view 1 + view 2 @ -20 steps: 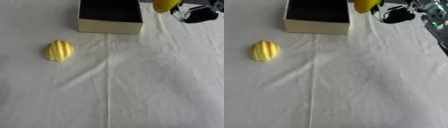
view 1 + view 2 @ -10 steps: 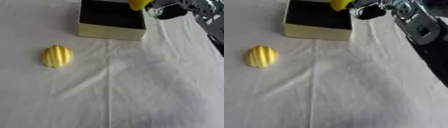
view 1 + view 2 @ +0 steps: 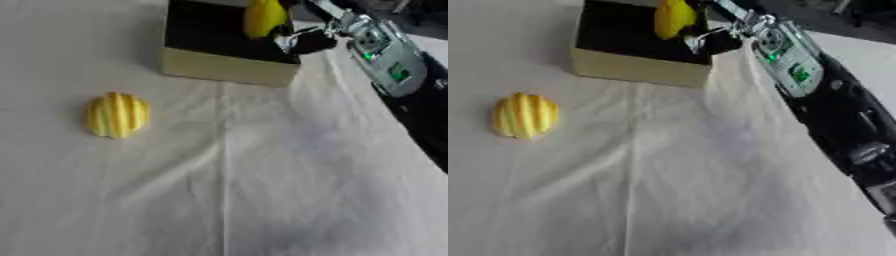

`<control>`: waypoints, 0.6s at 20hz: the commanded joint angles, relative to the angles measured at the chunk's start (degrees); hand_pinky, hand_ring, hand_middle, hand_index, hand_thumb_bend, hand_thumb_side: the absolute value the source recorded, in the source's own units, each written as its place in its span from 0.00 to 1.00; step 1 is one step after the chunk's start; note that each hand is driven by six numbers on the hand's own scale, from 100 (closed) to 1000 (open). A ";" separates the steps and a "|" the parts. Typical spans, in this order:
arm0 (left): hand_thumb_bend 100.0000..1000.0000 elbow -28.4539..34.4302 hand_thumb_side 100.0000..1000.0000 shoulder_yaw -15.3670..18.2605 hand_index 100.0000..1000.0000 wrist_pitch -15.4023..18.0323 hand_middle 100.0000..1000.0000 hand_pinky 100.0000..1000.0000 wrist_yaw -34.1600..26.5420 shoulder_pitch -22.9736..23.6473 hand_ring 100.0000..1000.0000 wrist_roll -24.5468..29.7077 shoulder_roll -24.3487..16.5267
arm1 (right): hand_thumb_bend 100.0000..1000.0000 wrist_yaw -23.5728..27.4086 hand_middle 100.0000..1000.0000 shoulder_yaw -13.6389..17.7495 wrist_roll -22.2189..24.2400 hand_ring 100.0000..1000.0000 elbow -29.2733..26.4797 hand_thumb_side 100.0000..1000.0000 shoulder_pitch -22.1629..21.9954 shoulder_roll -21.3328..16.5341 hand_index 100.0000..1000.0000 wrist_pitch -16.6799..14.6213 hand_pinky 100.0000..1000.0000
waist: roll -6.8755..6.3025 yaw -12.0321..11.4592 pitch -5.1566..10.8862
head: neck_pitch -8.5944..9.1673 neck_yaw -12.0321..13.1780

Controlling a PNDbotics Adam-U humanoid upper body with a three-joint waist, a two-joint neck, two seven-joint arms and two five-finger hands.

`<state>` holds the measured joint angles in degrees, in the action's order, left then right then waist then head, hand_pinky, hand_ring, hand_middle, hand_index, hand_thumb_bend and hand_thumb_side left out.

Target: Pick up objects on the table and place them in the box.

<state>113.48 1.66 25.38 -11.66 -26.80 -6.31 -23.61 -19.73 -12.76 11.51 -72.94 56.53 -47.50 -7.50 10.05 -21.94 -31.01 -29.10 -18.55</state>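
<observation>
At the far edge of the table, left eye view:

- Box [image 3: 229,70]: cream outer walls, black inside, open top, standing on the white cloth [image 3: 289,190].
- Right hand [image 3: 302,41]: enters from the upper right, fingers curled round a smooth yellow object [image 3: 263,17]. The object hangs over the box's dark interior near its right wall, long axis roughly upright, just left of the hand. Whether it clears the box floor cannot be told.
- Ridged yellow object [image 3: 116,114]: lies on the cloth left of the centre crease and nearer than the box, long axis running side to side, well apart from the right hand.
- Left hand: not in view.
- Forearm panel [image 3: 378,52]: silver, with small green lights. No lettering can be read.

Right eye view:

- Same layout, shifted slightly. The box's front wall [image 3: 636,71] is plain, with no label or brand mark.
- The right arm [image 3: 833,115] runs from the lower right edge up to the box, black below the silver panel.
- The ridged yellow object lies down and to the left of the box's front left corner, with bare cloth between them.
- Writing: none legible on box, cloth or arm.

Judgement: the held object is already above the opening, so the release turns on letting go inside the right wall. The ridged one remains, on the left side of the table.
</observation>
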 commanded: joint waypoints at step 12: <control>0.00 1.11 0.58 0.10 0.82 -1.08 0.72 0.81 -1.26 -0.31 0.78 0.53 -0.04 | 0.00 -7.20 0.75 2.25 1.52 0.94 -0.03 0.20 1.93 -0.42 0.93 -4.37 0.94 | -0.42 0.14 1.53 | -0.97 -0.11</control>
<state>113.48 1.64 24.52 -12.56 -26.79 -5.81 -23.11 -27.38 -11.57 13.47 -72.15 57.38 -46.59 -11.48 10.05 -21.91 -31.01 -29.78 -18.72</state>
